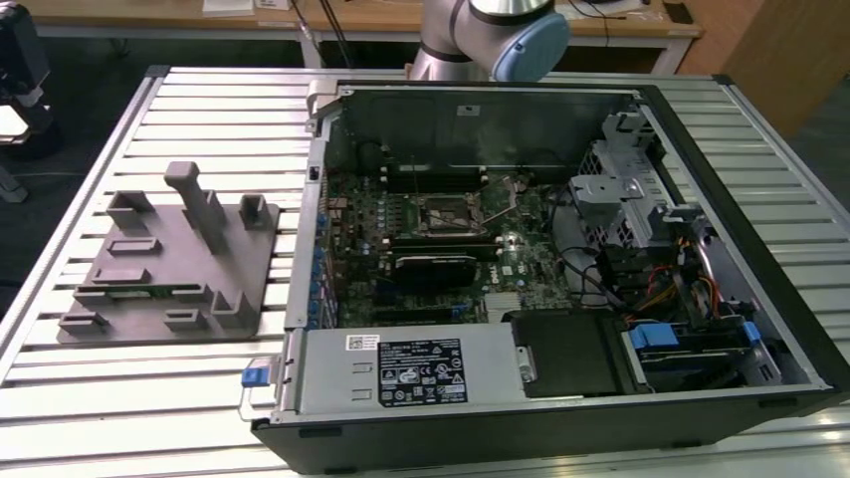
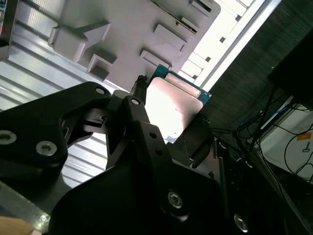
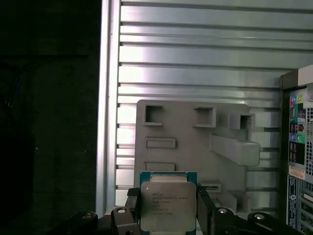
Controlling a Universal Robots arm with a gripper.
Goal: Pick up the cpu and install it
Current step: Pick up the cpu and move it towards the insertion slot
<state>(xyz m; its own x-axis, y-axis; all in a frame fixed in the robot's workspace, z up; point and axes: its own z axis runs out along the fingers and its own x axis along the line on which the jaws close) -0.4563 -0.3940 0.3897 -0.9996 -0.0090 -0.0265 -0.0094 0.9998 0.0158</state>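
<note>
My gripper (image 3: 168,209) is shut on the cpu (image 3: 168,201), a flat square chip with a silver-grey top plate and a thin green rim. One black finger (image 3: 133,208) presses on each side of it. In the second wrist view the cpu (image 2: 172,104) sits between the same black jaws of the gripper (image 2: 171,110), lifted well above the grey fixture tray (image 2: 122,34). The motherboard socket (image 1: 443,212), black-framed with its lever raised, lies inside the open computer case (image 1: 531,100) in the exterior view.
The grey fixture tray (image 1: 173,259) lies on the slatted metal table (image 1: 159,388) at the exterior view's left, beside the case. Inside the case are a power supply (image 1: 405,370), drive cage (image 1: 624,189) and cables. The arm's base (image 1: 485,40) stands behind the case.
</note>
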